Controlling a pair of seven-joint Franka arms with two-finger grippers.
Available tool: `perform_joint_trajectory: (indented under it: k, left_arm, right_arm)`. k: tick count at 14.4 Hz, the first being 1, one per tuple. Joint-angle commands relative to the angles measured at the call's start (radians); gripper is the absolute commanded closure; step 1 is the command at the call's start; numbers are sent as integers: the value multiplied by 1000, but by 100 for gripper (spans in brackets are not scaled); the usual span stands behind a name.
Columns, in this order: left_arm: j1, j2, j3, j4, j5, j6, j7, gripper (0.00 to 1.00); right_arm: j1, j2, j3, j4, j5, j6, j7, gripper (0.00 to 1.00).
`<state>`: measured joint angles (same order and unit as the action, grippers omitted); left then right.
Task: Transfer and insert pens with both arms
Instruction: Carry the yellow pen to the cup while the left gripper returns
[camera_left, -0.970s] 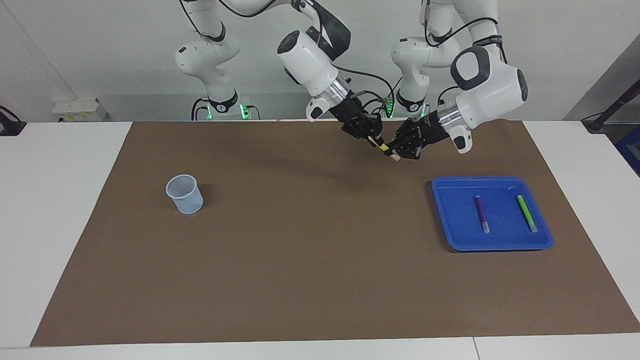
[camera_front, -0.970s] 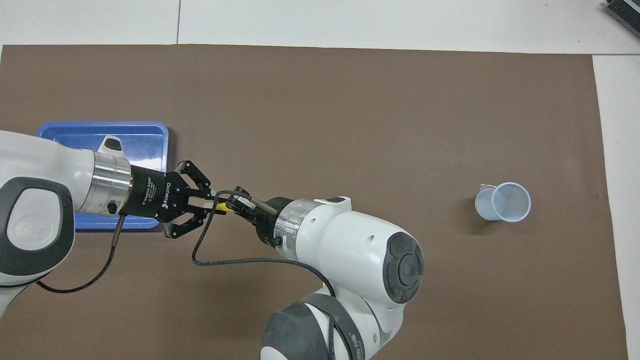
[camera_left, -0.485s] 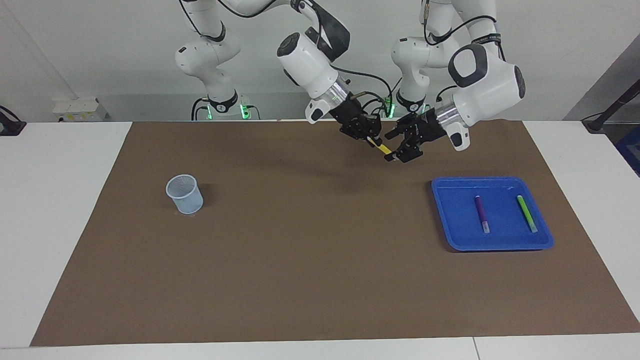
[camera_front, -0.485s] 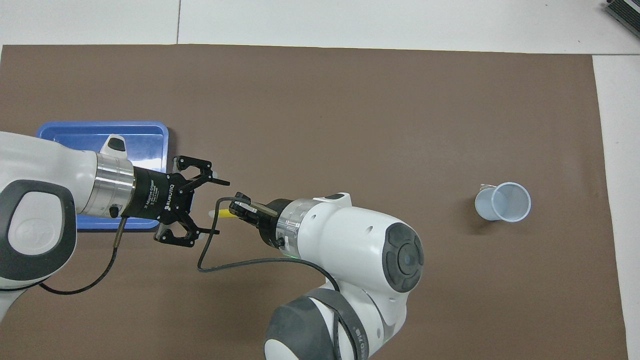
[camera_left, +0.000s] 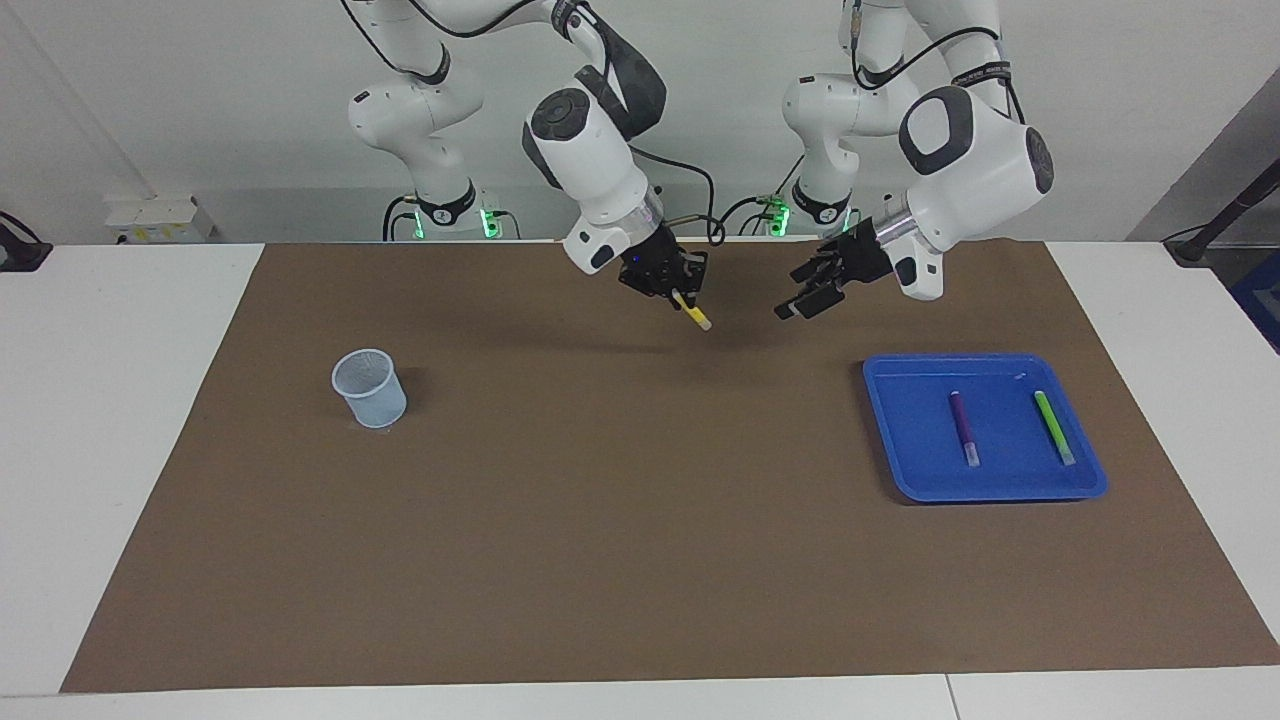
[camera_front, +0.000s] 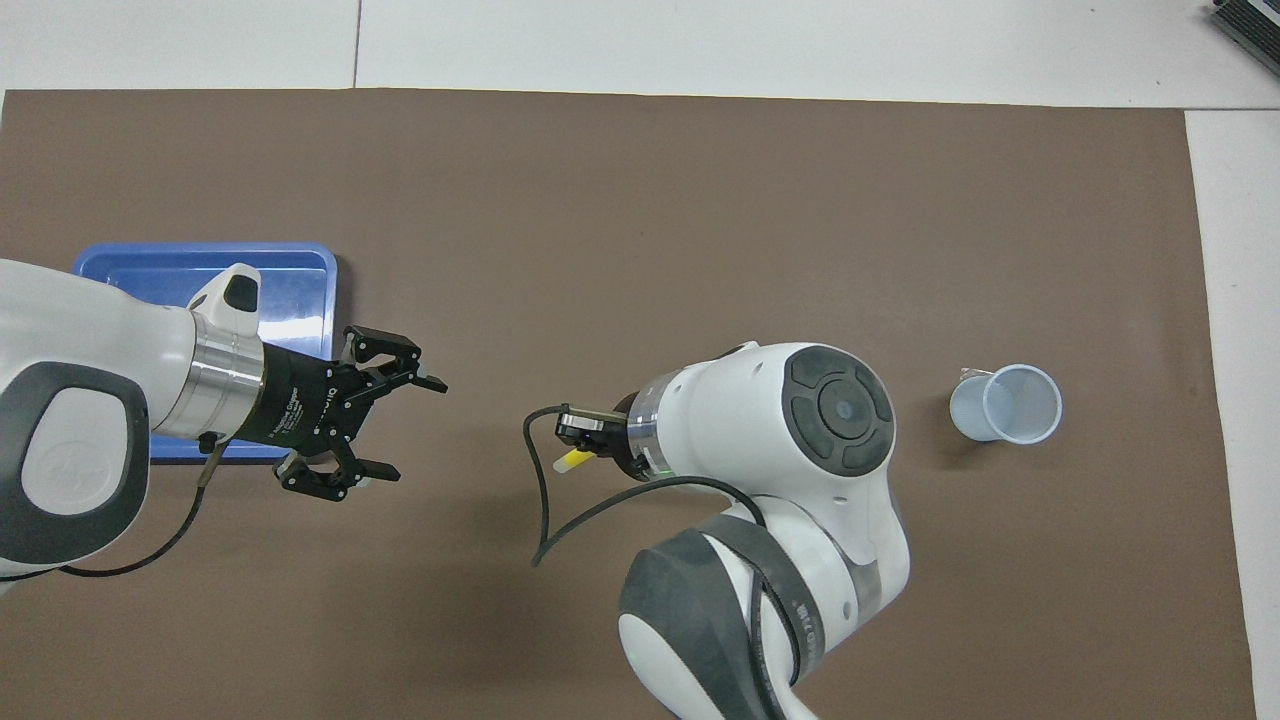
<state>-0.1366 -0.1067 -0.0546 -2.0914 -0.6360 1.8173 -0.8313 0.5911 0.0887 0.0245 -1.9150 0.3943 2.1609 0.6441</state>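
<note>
Item one: the slim yellow pen with a pale whitish end (camera_left: 691, 312). We find it gripped in the right arm's black two-finger hand (camera_left: 672, 291), whose fingertips are closed on its upper part; the pen hangs tilted, pale end down, over the brown mat (camera_left: 600, 520) near the middle of the table's edge on the robots' side. We judge the hand-over finished and the carry to the cup as the step now in hand.

Item two: the left arm's black two-finger hand (camera_left: 806, 294). Its fingers stand wide apart and hold nothing. It hangs over the mat, near the corner of the tray that lies closest to the robots and the table's middle.

Item three: the slim purple pen (camera_left: 963, 427) and the slim bright green pen (camera_left: 1053, 426). Both lie flat in the shallow blue plastic tray (camera_left: 900, 430), side by side and apart, toward the left arm's end of the table. We count both as untouched.

Item four: the small pale blue translucent cup (camera_left: 370, 388). It stands upright on the mat toward the right arm's end. We see no pen in it.

Tally, as we judge it: none inserted; one in transit; two left to pick up, pass across and insert.
</note>
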Motion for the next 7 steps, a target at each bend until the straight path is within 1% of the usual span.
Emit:
perform_joint_trajectory:
  k: [1, 2, 3, 5, 7]
  left_arm:
    - [31, -33, 9, -16, 122, -59, 214, 0]
    - [34, -31, 10, -15, 157, -56, 284, 0]
    - [61, -27, 10, -10, 186, -52, 369, 0]
    - [93, -19, 10, 20, 287, -61, 515, 0]
    - [106, -18, 10, 34, 347, -61, 637, 0]
  right_arm:
    - [-81, -72, 8, -13, -83, -168, -134, 100]
    - [-121, -93, 8, -13, -103, -240, -205, 100]
    - [-164, -118, 8, -12, -124, -307, -281, 100]
    - [-230, -162, 6, -7, -210, -439, -435, 100]
    - [-279, -204, 6, -6, -288, -536, -584, 100]
